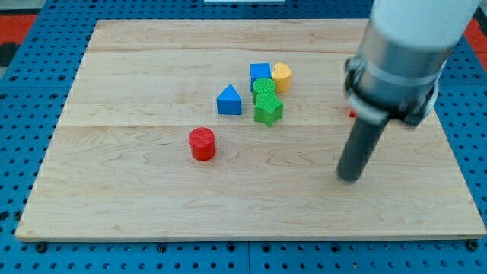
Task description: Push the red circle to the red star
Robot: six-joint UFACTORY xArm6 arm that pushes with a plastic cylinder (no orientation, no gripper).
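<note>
The red circle [202,144] lies on the wooden board [114,190], left of centre. A sliver of red at the view's right [352,113], mostly hidden behind the arm, may be the red star; its shape cannot be made out. My tip [349,178] rests on the board far to the right of the red circle and well below that red sliver, touching no block.
A cluster sits above and right of the red circle: a blue triangle [229,100], a blue cube [259,73], a yellow block [281,76], a green circle [264,86] and a green star [267,109]. The arm's grey body [403,53] covers the upper right.
</note>
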